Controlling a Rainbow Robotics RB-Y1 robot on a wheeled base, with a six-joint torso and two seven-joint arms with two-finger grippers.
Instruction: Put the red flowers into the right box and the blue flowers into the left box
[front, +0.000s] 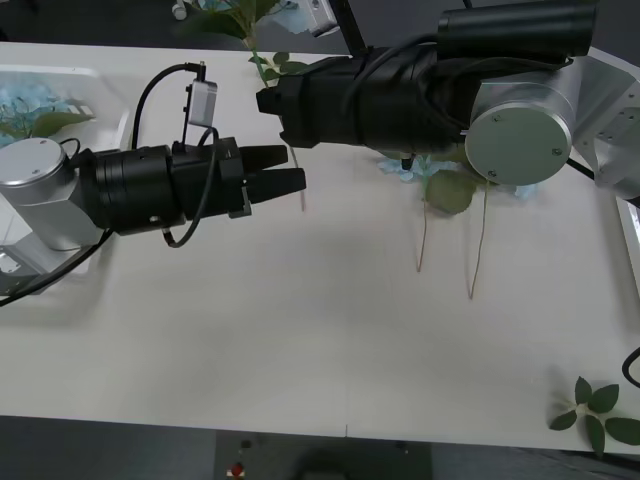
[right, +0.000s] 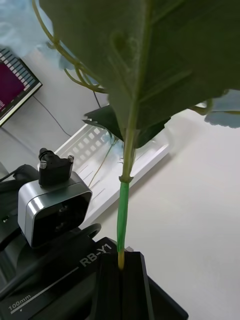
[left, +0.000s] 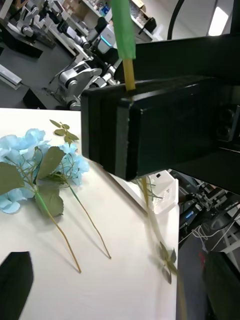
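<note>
My right gripper (front: 268, 102) (right: 121, 270) (left: 120, 135) is shut on the stem of a blue flower (front: 243, 18), held upright over the table's far middle. Its broad green leaf (right: 150, 65) rises above the fingers and its stem end (front: 300, 185) hangs below. My left gripper (front: 290, 170) is open, just left of and below that stem. Two more blue flowers (front: 410, 165) (left: 40, 160) lie on the table under the right arm. The left box (front: 70, 75) (right: 120, 160) at the far left holds blue blooms. The right box (front: 630, 230) shows as a thin rim. The red flowers are out of view.
A loose green leaf sprig (front: 600, 410) lies at the near right corner. The thin stems (front: 478, 260) of the lying flowers reach toward the table's middle. The left arm's wrist camera (right: 55, 205) sits close beside the right gripper.
</note>
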